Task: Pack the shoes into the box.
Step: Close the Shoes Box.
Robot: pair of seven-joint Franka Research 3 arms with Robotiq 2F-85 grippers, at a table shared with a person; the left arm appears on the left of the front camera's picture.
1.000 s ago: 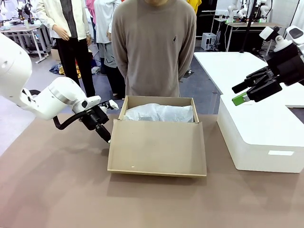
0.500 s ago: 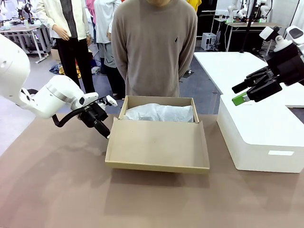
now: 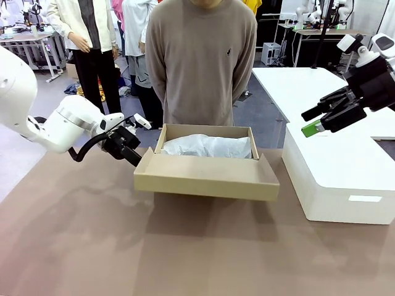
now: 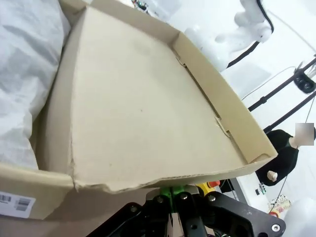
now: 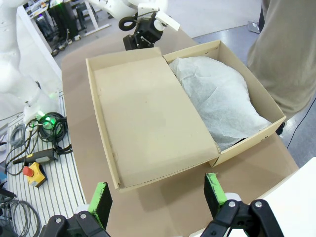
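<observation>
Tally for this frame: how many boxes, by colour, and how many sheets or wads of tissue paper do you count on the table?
Tan cardboard box, flap lid partly raised: 1
White box, to the robot's right of the tan one: 1
White tissue paper, one wad inside the tan box: 1
Total: 3

Tan cardboard box (image 3: 207, 161) on the tabletop (image 3: 92, 246), white tissue paper (image 3: 207, 147) bulging inside, hinged flap lid (image 3: 207, 177) lifted roughly level, tray side up
</observation>
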